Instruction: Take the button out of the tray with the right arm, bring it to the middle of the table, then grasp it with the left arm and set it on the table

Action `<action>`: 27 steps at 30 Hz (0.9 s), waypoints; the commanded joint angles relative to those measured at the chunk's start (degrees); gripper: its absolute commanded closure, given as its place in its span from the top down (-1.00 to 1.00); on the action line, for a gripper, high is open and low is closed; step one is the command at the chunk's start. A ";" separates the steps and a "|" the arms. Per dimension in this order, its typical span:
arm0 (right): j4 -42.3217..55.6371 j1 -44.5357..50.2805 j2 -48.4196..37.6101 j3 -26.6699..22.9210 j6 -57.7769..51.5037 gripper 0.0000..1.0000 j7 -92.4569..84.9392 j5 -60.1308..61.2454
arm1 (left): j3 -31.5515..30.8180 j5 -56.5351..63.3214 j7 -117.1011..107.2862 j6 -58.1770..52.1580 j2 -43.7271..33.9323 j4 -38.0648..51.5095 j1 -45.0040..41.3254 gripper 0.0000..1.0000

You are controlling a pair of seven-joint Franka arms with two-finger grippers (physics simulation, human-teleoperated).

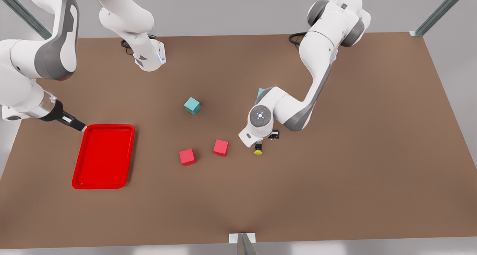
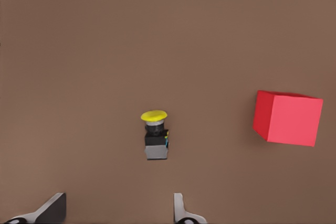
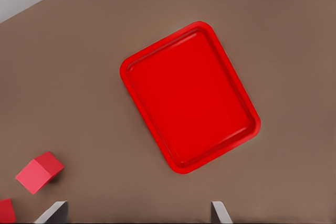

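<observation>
The button (image 1: pixel 258 150) lies on its side on the tabletop (image 1: pixel 335 154) near the middle, with the left gripper (image 1: pixel 265 141) spread open just above it and bare surface towards the front view's right. The nearest red cube (image 1: pixel 221 147) sits beside it, a second red cube (image 1: pixel 187 157) and a teal cube (image 1: pixel 192 106) farther off. The right gripper (image 3: pixel 134 214), fingers apart, hangs above the tray (image 1: pixel 103 156), which lies near the tabletop edge on the front view's left.

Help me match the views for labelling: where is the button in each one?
Front view: button on the table, under the left gripper, right of a red cube.
Left wrist view: button mid-picture, open fingers near it.
Right wrist view: not in it.
Shared landmark: that red cube.
</observation>
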 commanded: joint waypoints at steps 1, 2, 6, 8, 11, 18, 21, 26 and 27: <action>0.25 -1.19 0.28 -0.36 -5.65 1.00 -26.58 0.03 | -0.06 1.82 -25.97 3.72 0.99 0.19 0.06 1.00; 0.25 -1.19 0.28 -0.27 -5.65 1.00 -26.58 0.03 | -0.06 1.82 -23.25 3.90 1.69 0.46 0.06 1.00; 0.77 -1.72 0.28 -0.44 -5.91 1.00 -26.14 0.56 | -0.33 0.15 -10.68 7.76 2.31 0.02 0.23 1.00; 6.12 -1.63 3.33 -0.44 -6.79 1.00 -26.14 -0.41 | -0.24 -0.12 -6.11 8.55 3.36 -0.50 0.23 1.00; 9.13 -1.28 6.95 -0.35 -6.26 1.00 -25.71 -3.58 | -0.59 0.50 -3.03 11.54 2.92 -3.23 -0.21 1.00; 10.80 -1.10 11.53 0.08 -6.62 1.00 -25.27 -3.66 | -0.68 0.67 -0.39 15.49 4.07 -5.60 0.32 1.00; 10.89 -1.19 11.44 0.08 -6.88 1.00 -25.27 -3.57 | -0.68 0.50 -0.30 15.41 4.68 -5.26 1.02 1.00; 10.89 -1.19 11.53 0.08 -7.05 1.00 -23.42 -3.66 | -0.68 0.67 1.63 16.11 7.58 -5.96 0.32 1.00; 10.89 -1.19 11.44 0.08 -7.14 1.00 -23.42 -3.66 | -0.68 0.76 1.72 17.33 8.11 -6.04 0.32 1.00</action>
